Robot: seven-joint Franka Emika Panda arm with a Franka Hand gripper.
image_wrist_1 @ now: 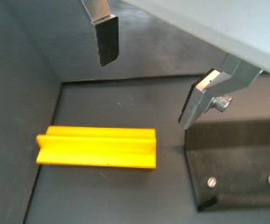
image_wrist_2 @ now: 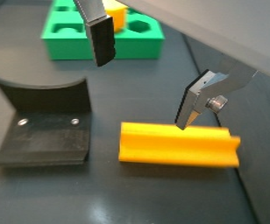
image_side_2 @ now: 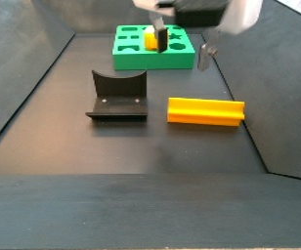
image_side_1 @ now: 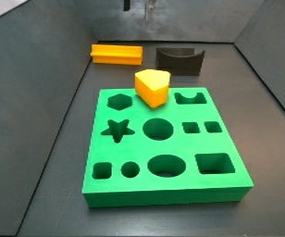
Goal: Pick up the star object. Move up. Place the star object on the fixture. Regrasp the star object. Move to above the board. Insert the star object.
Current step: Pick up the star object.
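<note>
Lying flat on the dark grey floor (image_side_2: 62,146) of the work bin, the orange-yellow plastic bar with ridged, star-shaped profile, the star object (image_side_2: 205,111), rests on its long side, untouched. Just beside it, but apart from it, stands the small dark grey-black bracket with a curved notch on top, the fixture (image_side_2: 116,96); both side views show a gap between the two.

Above them hangs the pincer (image_wrist_2: 145,80), spread wide and holding nothing. In both wrist views one flat silver finger with its dark pad (image_wrist_2: 101,42) is on one side and the second finger (image_wrist_2: 196,103) on the other, and only bare floor and the bar show between them. The bar lies below and somewhat off from the middle of the gap, nearer to the second finger.

Farther back lies the thick bright green rectangular board (image_side_1: 170,176) with cut-out holes; its star-shaped hole (image_side_1: 117,130) is free, and a stubby yellow-orange rounded wedge block (image_side_1: 153,86) stands in another hole.

The step in hand seems to be the first pick. To do it well, I would first centre the gap over the middle of the bar's length, turn the fingers so they close across the narrow width, and descend straight until the pads are at mid height of the sides, then close. Gripping near one end could let the bar tilt when lifted.
</note>
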